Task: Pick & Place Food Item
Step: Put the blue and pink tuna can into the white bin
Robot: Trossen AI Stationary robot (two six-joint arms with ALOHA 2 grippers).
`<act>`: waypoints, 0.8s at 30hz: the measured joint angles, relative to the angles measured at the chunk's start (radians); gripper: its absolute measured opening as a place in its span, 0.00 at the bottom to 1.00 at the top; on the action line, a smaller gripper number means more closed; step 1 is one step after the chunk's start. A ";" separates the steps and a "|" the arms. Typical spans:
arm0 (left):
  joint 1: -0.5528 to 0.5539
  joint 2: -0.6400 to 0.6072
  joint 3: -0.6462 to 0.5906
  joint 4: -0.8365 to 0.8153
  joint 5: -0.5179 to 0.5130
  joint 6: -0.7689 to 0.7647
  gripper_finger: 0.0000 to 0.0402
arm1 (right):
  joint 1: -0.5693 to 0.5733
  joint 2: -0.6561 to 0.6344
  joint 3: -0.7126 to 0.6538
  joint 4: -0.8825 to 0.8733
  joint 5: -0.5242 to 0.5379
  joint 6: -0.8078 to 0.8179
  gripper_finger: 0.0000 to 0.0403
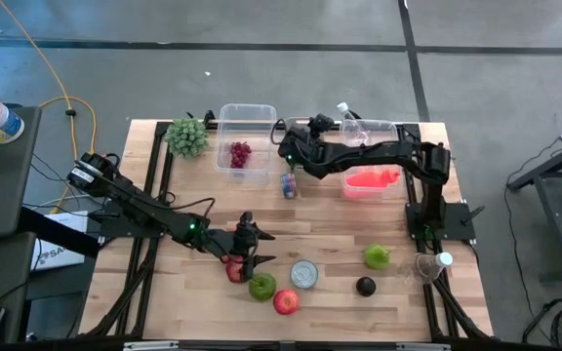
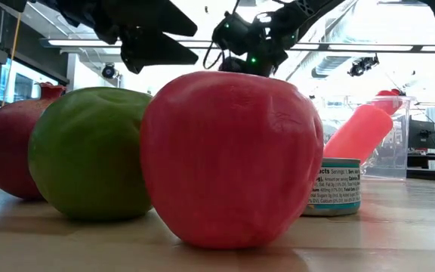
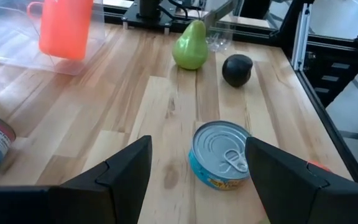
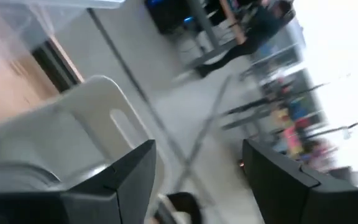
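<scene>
- I read the left gripper (image 1: 254, 249) as waiting: in the high view it hangs over the fruit cluster just left of the tin can (image 1: 303, 274), fingers spread with nothing between them.
- Under it, left of the can, sit a dark red pomegranate (image 1: 234, 270), a green apple (image 1: 261, 287) and a red apple (image 1: 286, 302), touching or nearly so; my guess is the can is the food item to be picked.
- The green apple looks matte and slightly dimpled on top; the red apple is smooth, glossy and faintly ridged.
- Next I judge the left gripper stays about where it is while the right gripper comes to the tin can.
- Past the can, the left wrist view shows a green pear (image 3: 189, 45) and a dark round fruit (image 3: 237, 69), well apart from the cluster.
- The right gripper (image 1: 291, 159) is far behind the can, between the two clear containers; its jaws stand apart and empty.
</scene>
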 joint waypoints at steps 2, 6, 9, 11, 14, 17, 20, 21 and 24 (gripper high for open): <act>0.000 0.000 0.000 -0.008 0.000 0.000 0.62 | 0.035 0.000 0.000 0.014 0.061 -0.100 0.57; -0.005 0.000 0.000 -0.022 0.000 -0.016 0.62 | 0.120 -0.006 0.000 0.055 0.190 -0.277 0.57; -0.012 0.000 0.000 -0.039 0.002 -0.028 0.62 | 0.192 -0.025 -0.002 0.058 0.225 -0.322 0.57; -0.015 0.000 0.000 -0.048 0.002 -0.028 0.62 | 0.245 -0.035 -0.002 0.057 0.225 -0.326 0.57; -0.018 0.000 0.000 -0.058 0.002 -0.029 0.62 | 0.320 -0.041 -0.002 0.064 0.249 -0.333 0.57; -0.018 0.000 0.000 -0.059 0.002 -0.031 0.62 | 0.386 -0.047 -0.002 0.049 0.349 -0.334 0.57; -0.023 0.000 0.000 -0.066 0.002 -0.031 0.62 | 0.456 -0.054 0.000 0.019 0.444 -0.332 0.57; -0.024 0.000 0.000 -0.065 0.003 -0.031 0.62 | 0.485 -0.054 0.000 -0.011 0.451 -0.322 0.57; -0.024 0.000 0.000 -0.071 0.004 -0.031 0.62 | 0.586 -0.073 -0.002 -0.151 0.441 -0.185 0.57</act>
